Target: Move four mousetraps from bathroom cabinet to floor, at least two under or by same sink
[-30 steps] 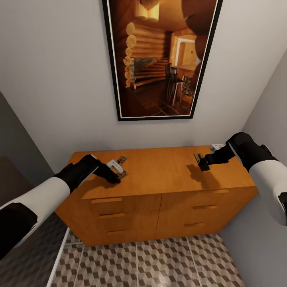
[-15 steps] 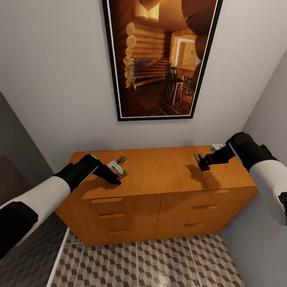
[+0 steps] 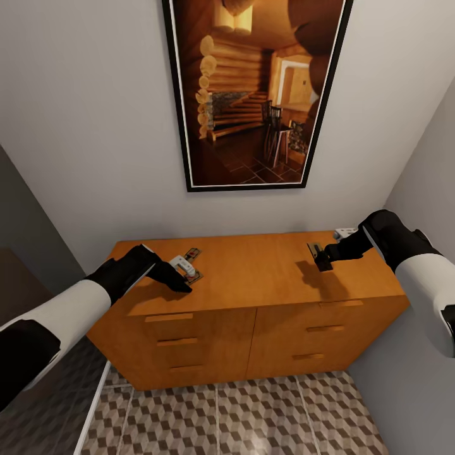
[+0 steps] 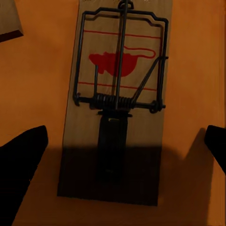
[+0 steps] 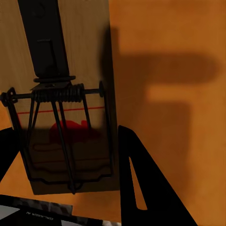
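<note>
Several mousetraps are on the orange-brown cabinet (image 3: 253,272). One mousetrap (image 3: 189,272) lies flat on the top's left part, and my left gripper (image 3: 181,278) hovers over it, open. In the left wrist view this trap (image 4: 117,61) sits between the widely spread fingers (image 4: 23,160). A second mousetrap (image 3: 193,254) lies just behind it. My right gripper (image 3: 321,259) is shut on a third mousetrap (image 3: 312,249), held a little above the top; its shadow falls on the wood. The right wrist view shows that trap (image 5: 61,117) clamped between the fingers (image 5: 141,188). No mousetrap lies by the back right corner.
A large framed picture (image 3: 253,95) hangs on the wall behind the cabinet. A grey wall (image 3: 423,189) closes the right side and a dark panel (image 3: 25,208) the left. The cube-patterned bathroom floor (image 3: 253,411) shows in front of the drawer fronts (image 3: 189,341).
</note>
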Controlling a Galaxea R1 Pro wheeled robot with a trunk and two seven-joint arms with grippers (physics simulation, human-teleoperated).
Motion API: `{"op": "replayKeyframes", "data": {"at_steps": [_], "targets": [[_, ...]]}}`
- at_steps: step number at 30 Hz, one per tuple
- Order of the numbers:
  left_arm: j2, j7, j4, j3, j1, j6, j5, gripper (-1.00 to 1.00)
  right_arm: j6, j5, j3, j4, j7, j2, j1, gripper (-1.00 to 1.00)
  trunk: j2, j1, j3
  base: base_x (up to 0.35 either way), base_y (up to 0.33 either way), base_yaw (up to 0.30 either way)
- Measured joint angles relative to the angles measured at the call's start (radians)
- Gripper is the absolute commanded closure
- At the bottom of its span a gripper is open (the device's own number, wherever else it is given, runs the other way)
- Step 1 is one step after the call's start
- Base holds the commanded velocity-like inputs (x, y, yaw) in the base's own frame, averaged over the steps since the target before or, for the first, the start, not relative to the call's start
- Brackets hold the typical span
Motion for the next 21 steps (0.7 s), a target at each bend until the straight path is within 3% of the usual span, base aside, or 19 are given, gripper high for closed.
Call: {"op": "replayKeyframes", "data": {"at_steps": [21], "targets": [[0.003,-0.068,0.03,-0.002,-0.018,0.013,-0.015,1.0,0.0,0.0,0.0,0.0,0.0,0.001,0.0,1.0,0.0,0.0,0.0,0.0,0.0,0.0]]}}
